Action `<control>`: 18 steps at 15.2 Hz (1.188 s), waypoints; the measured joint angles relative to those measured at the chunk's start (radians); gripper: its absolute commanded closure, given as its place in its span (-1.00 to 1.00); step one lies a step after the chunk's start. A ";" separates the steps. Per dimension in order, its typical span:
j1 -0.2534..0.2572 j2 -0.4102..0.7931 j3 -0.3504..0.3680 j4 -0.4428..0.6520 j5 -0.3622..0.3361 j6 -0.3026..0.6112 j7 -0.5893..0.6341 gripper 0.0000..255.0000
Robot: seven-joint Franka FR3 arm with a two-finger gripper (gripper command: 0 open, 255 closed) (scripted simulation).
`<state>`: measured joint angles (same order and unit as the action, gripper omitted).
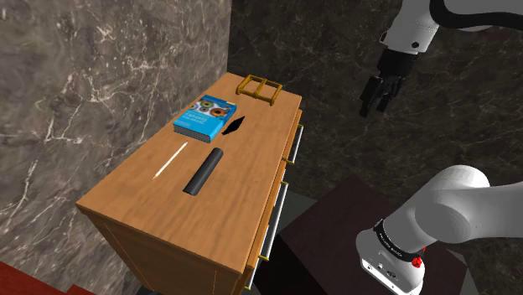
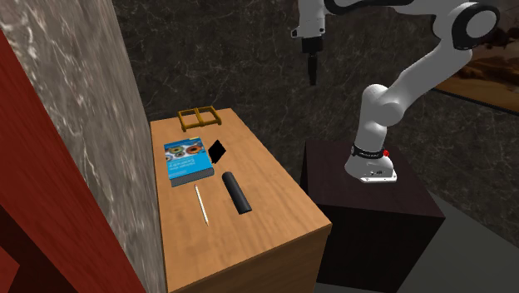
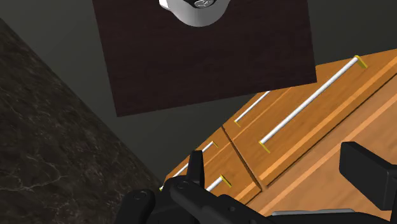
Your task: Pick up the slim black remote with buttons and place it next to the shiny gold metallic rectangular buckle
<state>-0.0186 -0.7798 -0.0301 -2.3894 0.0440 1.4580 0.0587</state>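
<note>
Shoulder view first: we see a wooden dresser (image 1: 239,219) set against a grey marbled wall (image 1: 75,92). The slim black remote (image 1: 204,171) lies flat near the middle of the dresser top, with nothing touching it. Just beside it, on the wall side, lies a thin pale stick (image 1: 170,159), roughly parallel to it and apart from it.

Further along the top we find a blue book (image 1: 204,119) with a small flat black piece (image 1: 237,126) at its edge. At the far end of the top, past the book, sits the gold buckle (image 1: 261,89), a rectangular frame with a bar across its middle. The remote and the buckle are well apart, and the book lies between them.

The gripper (image 1: 375,102) hangs high in the air off the dresser's drawer side, towards the shoulder view's right and level with the buckle end, in front of dark marbled stone. It holds nothing.

In the wrist view its two black fingers (image 3: 366,173) stand spread apart, with only the dresser's edge and drawer fronts showing between them. The silver drawer handles (image 3: 308,102) with their gold ends run along those fronts.

The white arm (image 1: 448,209) rises from a dark box, the stand (image 1: 331,230), which sits beside the dresser on its drawer side.
</note>
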 measured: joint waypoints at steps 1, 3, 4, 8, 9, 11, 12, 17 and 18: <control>0.000 0.000 0.000 0.000 0.000 0.000 0.000 -1.00; 0.003 0.001 0.037 -0.016 0.027 0.023 0.054 -1.00; 0.003 0.000 0.058 -0.029 0.043 0.038 0.090 -1.00; 0.009 0.001 0.164 -0.068 0.117 0.099 0.255 -1.00; 0.008 0.023 0.193 -0.071 0.135 0.129 0.297 -1.00; 0.008 0.055 0.248 -0.061 0.167 0.164 0.382 -1.00; 0.007 0.076 0.276 -0.059 0.182 0.189 0.424 -1.00; -0.005 0.187 0.415 -0.029 0.234 0.301 0.635 -1.00; -0.012 0.225 0.447 -0.007 0.238 0.325 0.681 -1.00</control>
<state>-0.0305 -0.5543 0.4166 -2.3961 0.2824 1.7828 0.7401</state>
